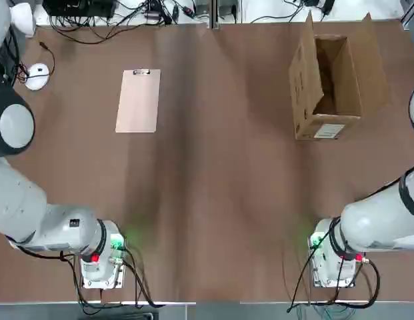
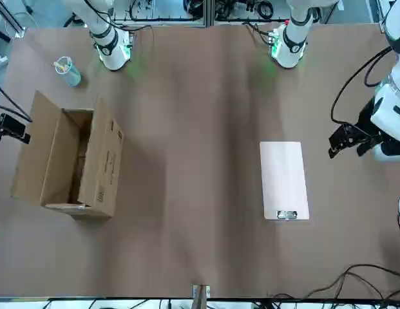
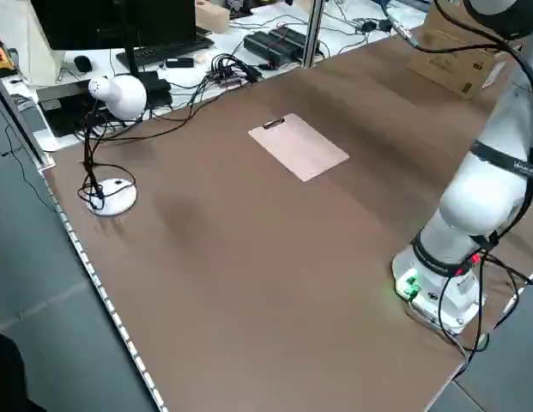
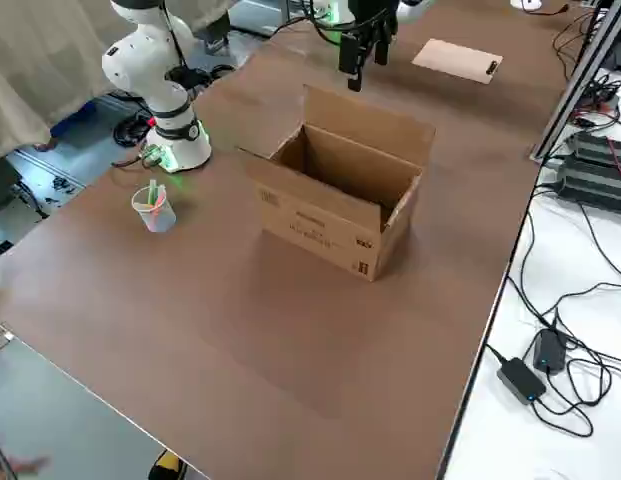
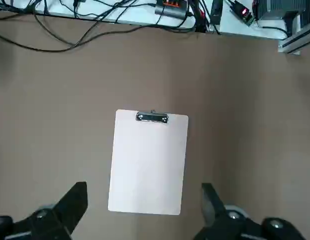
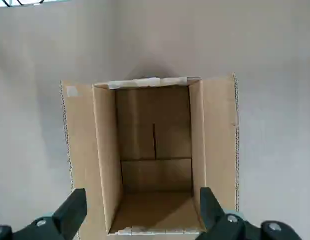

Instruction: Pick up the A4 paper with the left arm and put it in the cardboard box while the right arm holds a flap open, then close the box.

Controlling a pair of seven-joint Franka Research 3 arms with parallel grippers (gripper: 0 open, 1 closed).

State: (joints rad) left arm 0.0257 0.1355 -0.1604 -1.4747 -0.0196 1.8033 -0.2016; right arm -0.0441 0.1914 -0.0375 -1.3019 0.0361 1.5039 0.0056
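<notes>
The A4 paper point(image 1: 138, 101) lies flat on the table's far left, a pale sheet with its dark clip at the far short edge. My left gripper point(image 5: 145, 187) hangs open well above it; in the front view this gripper point(image 2: 344, 138) is off the paper point(image 2: 284, 180) and touches nothing. The cardboard box point(image 1: 330, 87) stands at the far right with its top open, flaps raised, and a white label on its near side. My right gripper point(image 6: 142, 192) is open and empty above the box point(image 6: 152, 155), looking into its bare inside.
A clear plastic cup point(image 2: 67, 71) with small items stands near the right arm's base point(image 1: 333, 257). A white desk lamp point(image 3: 116, 94) and its round foot point(image 3: 112, 197) sit at the far left edge. Cables run along the far edge.
</notes>
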